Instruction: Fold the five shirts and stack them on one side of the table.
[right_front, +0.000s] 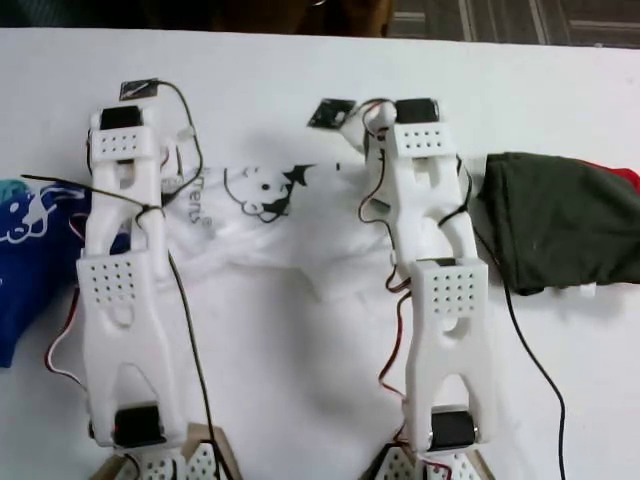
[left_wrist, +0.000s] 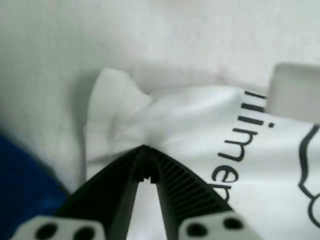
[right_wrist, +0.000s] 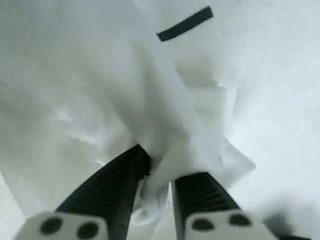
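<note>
A white shirt (right_front: 270, 235) with black print lies crumpled between the two arms at mid-table. The left gripper (left_wrist: 145, 150) is shut on a bunched fold of that white shirt (left_wrist: 190, 120), beside the printed lettering. In the high view the left arm (right_front: 125, 190) covers this edge of the shirt. The right gripper (right_wrist: 157, 167) is shut on a pinch of the white shirt (right_wrist: 165, 100) at its other side, under the right arm (right_front: 420, 190). A blue shirt (right_front: 30, 250) lies unfolded at the left edge.
A folded dark green shirt (right_front: 565, 220) rests on the right side, with a red one (right_front: 625, 178) showing beneath it. Cables trail off both arms. Bare white table (right_front: 300, 70) runs along the far side and between the arm bases.
</note>
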